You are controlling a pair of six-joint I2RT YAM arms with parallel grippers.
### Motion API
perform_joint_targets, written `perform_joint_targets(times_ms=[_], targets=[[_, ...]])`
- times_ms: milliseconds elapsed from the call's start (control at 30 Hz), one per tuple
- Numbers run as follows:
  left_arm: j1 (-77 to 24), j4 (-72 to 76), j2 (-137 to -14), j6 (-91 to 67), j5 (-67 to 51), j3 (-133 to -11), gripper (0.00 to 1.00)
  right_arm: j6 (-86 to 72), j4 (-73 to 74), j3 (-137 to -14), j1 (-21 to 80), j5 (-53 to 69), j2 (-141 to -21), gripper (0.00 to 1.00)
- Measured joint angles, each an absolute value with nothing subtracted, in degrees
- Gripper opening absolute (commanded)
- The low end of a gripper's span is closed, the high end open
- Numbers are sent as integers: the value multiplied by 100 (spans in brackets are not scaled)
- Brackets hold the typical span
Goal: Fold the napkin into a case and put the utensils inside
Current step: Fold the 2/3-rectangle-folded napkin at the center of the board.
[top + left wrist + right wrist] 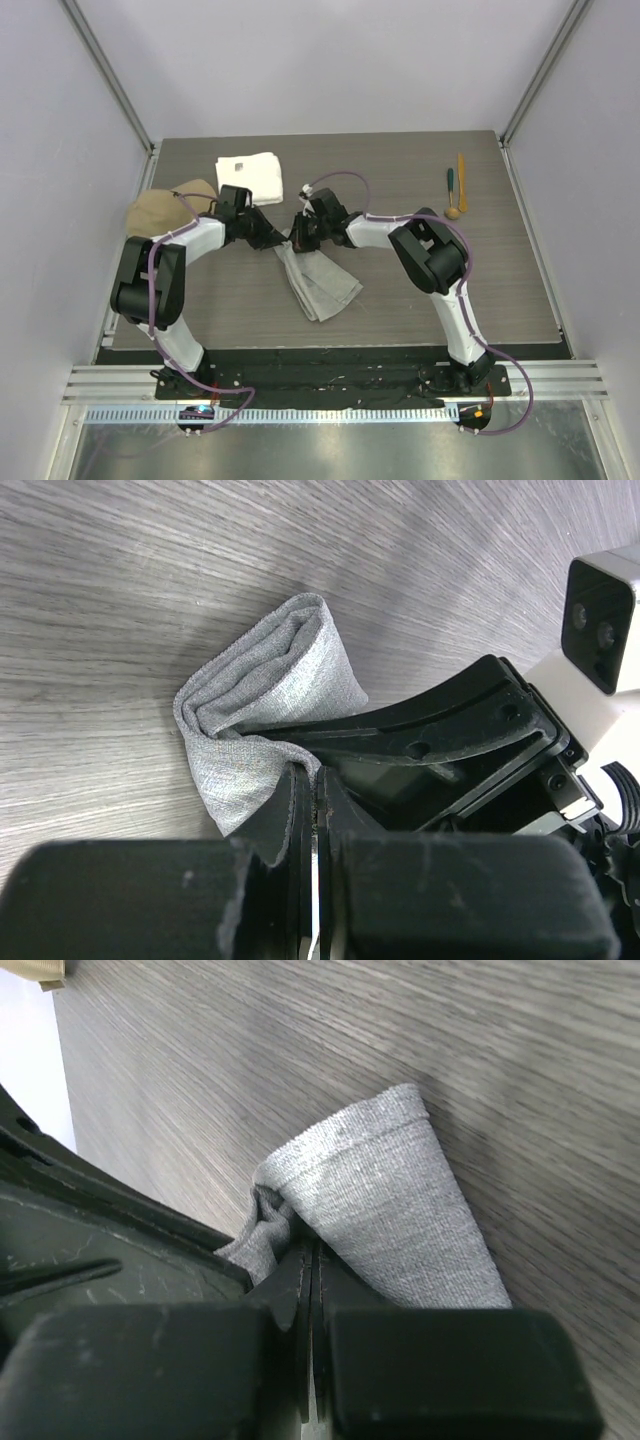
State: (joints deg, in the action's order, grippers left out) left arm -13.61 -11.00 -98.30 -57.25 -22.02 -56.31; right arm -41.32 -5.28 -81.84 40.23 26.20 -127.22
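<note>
Left claw (281,240) and right claw (299,238) both pinch the far end of the napkin (322,283) mid-bench (430,300), its long axis trailing toward the near edge, while the utensils (455,190) lie by the far right corner, nearer the right arm (435,255).

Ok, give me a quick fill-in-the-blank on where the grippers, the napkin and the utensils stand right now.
1. The left gripper and the right gripper are both ____ on the napkin.
2. The utensils lie on the far ____ part of the table, outside the napkin.
3. The towel beyond the left gripper is ____ in colour.
Missing words: shut; right; white.
</note>
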Motion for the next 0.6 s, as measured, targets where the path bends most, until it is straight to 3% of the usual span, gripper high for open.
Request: perform_joint_targets(times_ms=[600], targets=[[-1361, -1151, -9839, -5699, -2003, -5655, 0, -3409, 567, -8193, 3669, 2742, -12280, 1]])
